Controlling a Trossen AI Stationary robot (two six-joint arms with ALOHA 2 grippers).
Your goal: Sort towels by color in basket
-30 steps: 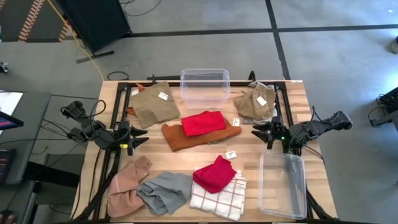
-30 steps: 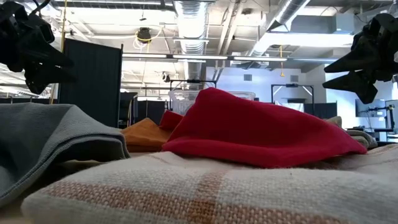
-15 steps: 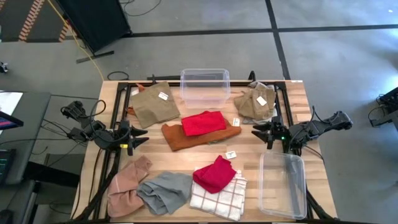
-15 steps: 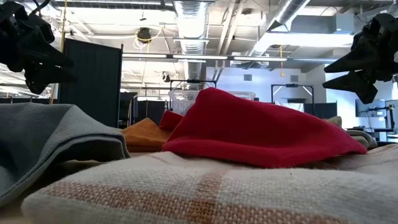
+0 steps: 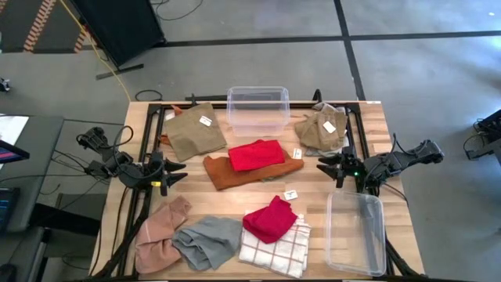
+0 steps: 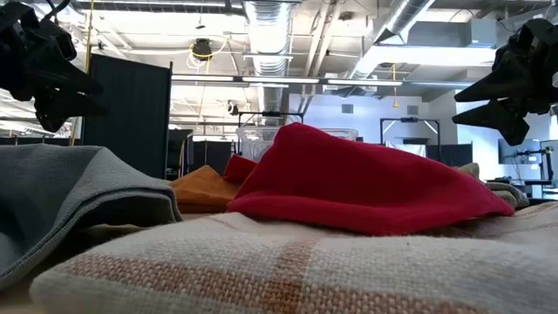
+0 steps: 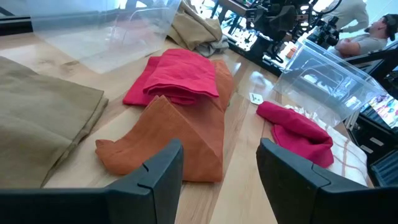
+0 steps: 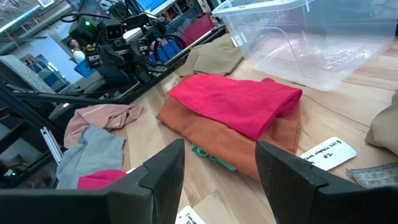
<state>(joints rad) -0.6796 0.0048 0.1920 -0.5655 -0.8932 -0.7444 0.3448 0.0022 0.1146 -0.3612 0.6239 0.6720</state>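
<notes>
Towels lie spread on the wooden table. A red towel [image 5: 255, 154] lies on a rust-orange one [image 5: 235, 172] at the middle. A tan towel [image 5: 192, 131] lies far left and a beige one [image 5: 321, 129] far right. Pink [image 5: 160, 231] and grey [image 5: 207, 241] towels lie near left. A second red towel [image 5: 270, 219] rests on a white checked one [image 5: 274, 249]. My left gripper [image 5: 176, 174] hovers open at the table's left side, and my right gripper [image 5: 325, 164] hovers open at its right. Both are above the table and touch nothing.
One clear plastic basket [image 5: 258, 108] stands at the far middle and another [image 5: 356, 233] at the near right corner. A green edge [image 8: 211, 155] peeks from under the rust-orange towel. White tags [image 5: 291, 193] lie on the bare wood between the towels.
</notes>
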